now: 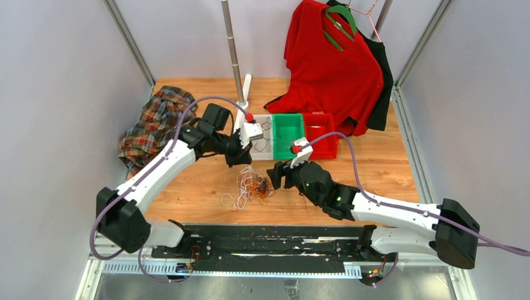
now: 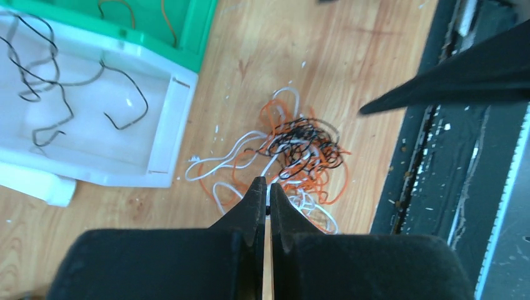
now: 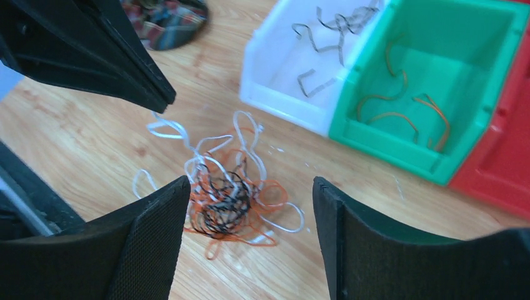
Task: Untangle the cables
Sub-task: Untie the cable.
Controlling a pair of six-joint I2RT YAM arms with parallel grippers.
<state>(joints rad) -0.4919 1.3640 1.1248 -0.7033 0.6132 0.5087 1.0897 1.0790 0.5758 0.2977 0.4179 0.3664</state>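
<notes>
Tangle of cables (image 1: 250,186), white, orange and black strands knotted together, lies on the wooden worktop (image 1: 200,194) between the two arms, just in front of the bin row. Black strands bunch in the middle of the heap, white loops trail off toward the near and left side. Left claw (image 2: 267,187) is pinched fully together, tips held well above the edge of the heap by the white loops; can't tell if a strand is caught between them. Right claw (image 3: 251,182) is spread wide, nothing in it, hanging above the tangle with the heap showing between its fingers. White bin (image 2: 178,134) sits just beside the heap and has a few loose black wires (image 2: 59,100) in it. Green bin (image 3: 375,134) touches it on the right, with orange wires (image 3: 400,115) inside. Red bin (image 3: 494,169) is next in the row. Plaid cloth (image 1: 153,125) is crumpled at far left of the worktop, red shirt (image 1: 331,69) hangs at the back.
</notes>
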